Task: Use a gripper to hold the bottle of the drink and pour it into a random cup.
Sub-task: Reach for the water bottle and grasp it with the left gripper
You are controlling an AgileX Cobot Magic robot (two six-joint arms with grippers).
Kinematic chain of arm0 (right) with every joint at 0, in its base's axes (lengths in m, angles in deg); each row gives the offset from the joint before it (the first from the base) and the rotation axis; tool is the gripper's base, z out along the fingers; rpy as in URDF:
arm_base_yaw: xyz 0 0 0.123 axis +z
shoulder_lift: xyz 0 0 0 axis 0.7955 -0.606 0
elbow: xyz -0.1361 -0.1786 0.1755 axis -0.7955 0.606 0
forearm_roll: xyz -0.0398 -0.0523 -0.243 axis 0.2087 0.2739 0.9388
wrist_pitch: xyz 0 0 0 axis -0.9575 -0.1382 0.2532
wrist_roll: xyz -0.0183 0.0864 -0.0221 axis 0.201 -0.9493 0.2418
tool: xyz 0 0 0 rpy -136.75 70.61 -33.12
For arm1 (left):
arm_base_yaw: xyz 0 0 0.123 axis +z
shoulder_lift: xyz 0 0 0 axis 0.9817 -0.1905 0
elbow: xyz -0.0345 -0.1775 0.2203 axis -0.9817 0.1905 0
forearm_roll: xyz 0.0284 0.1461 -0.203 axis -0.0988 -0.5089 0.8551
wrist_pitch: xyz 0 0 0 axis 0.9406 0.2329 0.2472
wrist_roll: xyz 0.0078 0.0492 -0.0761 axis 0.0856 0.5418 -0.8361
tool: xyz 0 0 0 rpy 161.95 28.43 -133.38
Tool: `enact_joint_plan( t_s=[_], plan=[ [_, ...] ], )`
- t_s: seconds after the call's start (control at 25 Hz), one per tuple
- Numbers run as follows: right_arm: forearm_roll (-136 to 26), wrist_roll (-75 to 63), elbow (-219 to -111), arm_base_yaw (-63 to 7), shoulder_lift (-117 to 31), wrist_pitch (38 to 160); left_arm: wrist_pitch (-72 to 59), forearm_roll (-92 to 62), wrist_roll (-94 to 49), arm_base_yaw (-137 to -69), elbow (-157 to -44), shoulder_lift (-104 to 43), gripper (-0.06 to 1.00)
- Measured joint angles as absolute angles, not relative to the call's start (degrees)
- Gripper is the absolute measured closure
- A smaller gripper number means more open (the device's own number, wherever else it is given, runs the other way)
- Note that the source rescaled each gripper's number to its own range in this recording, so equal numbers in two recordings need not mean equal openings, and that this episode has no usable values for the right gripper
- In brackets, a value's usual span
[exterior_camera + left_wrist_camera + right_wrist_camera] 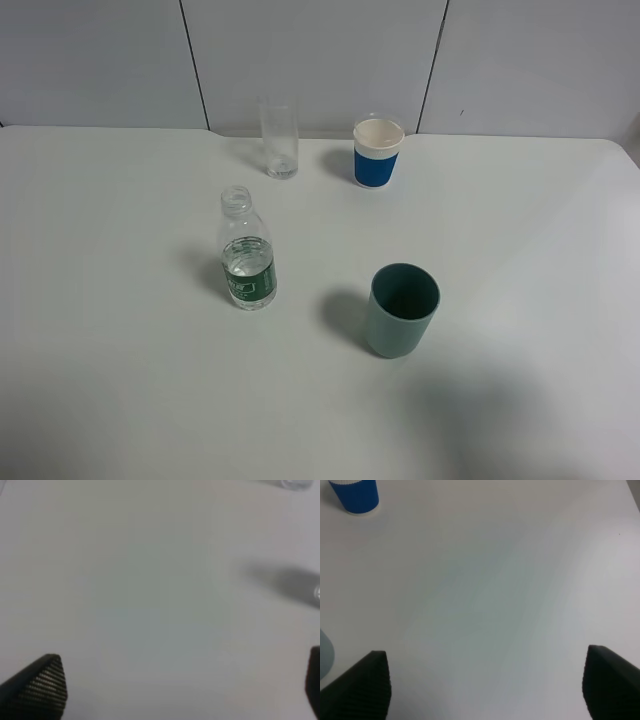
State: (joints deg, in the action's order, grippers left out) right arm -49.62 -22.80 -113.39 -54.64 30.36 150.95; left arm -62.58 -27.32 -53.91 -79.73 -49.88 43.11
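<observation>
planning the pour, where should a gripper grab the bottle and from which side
Probably around the bottle at its label, level, from the high view's left. It stands upright and uncapped, so a side grip keeps the mouth clear; the body is round there, and the green cup stands to its right.
</observation>
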Motion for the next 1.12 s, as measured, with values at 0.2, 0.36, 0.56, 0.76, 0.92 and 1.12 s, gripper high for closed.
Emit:
enact_joint_plan(
  t_s=[0.2, 0.36, 0.56, 0.76, 0.92, 1.12],
  plan=[
    [-49.62, -22.8, -113.39, -54.64, 30.36, 150.95, -62.58, -27.32, -53.91, -79.73, -49.88, 43.11, 0.0],
    [-49.62, -22.8, -113.39, -54.64, 30.36, 150.95, -62.58, -27.32, -53.91, -79.73, -49.88, 43.11, 0.0],
    [-49.62, -22.8, -113.39, -54.64, 30.36, 150.95, -62.58, -27.32, -53.91, -79.73, -49.88, 43.11, 0.0],
    [-49.62, -22.8, -113.39, -54.64, 30.36, 150.95, -62.58, -27.32, -53.91, -79.73, -49.88, 43.11, 0.0],
    [-49.62, -22.8, -113.39, -54.64, 30.36, 150.95, -62.58, -27.32, -53.91, -79.73, -49.88, 43.11, 0.0],
    [-49.62, -22.8, -113.39, -54.64, 30.36, 150.95, -62.58, -27.32, -53.91, -79.73, -49.88, 43.11, 0.0]
  ],
)
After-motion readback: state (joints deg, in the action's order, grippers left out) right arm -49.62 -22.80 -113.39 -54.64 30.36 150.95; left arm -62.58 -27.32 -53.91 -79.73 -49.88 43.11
